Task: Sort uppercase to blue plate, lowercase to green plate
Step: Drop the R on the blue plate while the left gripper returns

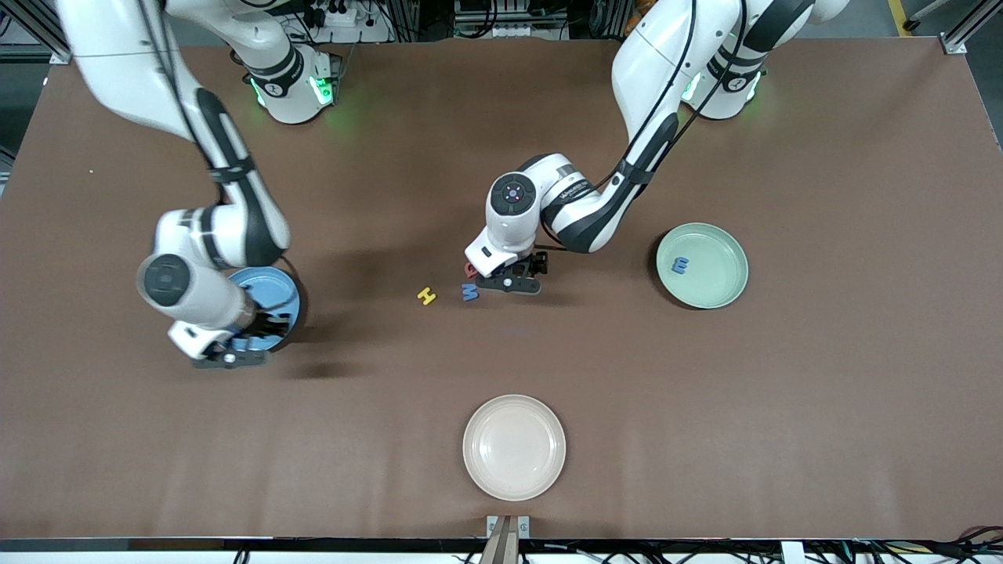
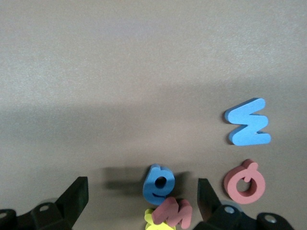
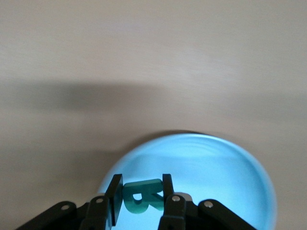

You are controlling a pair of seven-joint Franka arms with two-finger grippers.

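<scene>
Two Franka arms work over a brown tabletop [image 1: 823, 407]. Right gripper [image 3: 140, 197] hangs over the round sky-blue plate [image 1: 270, 283] toward the right arm's end, jaws clamped on a teal foam capital R [image 3: 142, 195], held well above the plate's floor. Left gripper [image 2: 143, 199] sits low over the letter cluster mid-tabletop, jaws spread wide w/ a blue foam small-case letter [image 2: 159, 183] between them, not touching either finger. Next to that letter: a red foam small-case piece [image 2: 173, 212] lying partly on a yellow foam piece [image 2: 154, 221], mostly hidden. A red foam capital Q [image 2: 244, 182] lies just outside one finger, a blue foam capital M [image 2: 248, 122] near it. A yellow foam capital H [image 1: 426, 295] lies apart, toward the blue plate. Pale mint-green round plate [image 1: 725, 294] toward the left arm's end holds a blue foam small-case m [image 1: 679, 265]. Cream-white round plate [image 1: 514, 446] sits nearest the front camera.
</scene>
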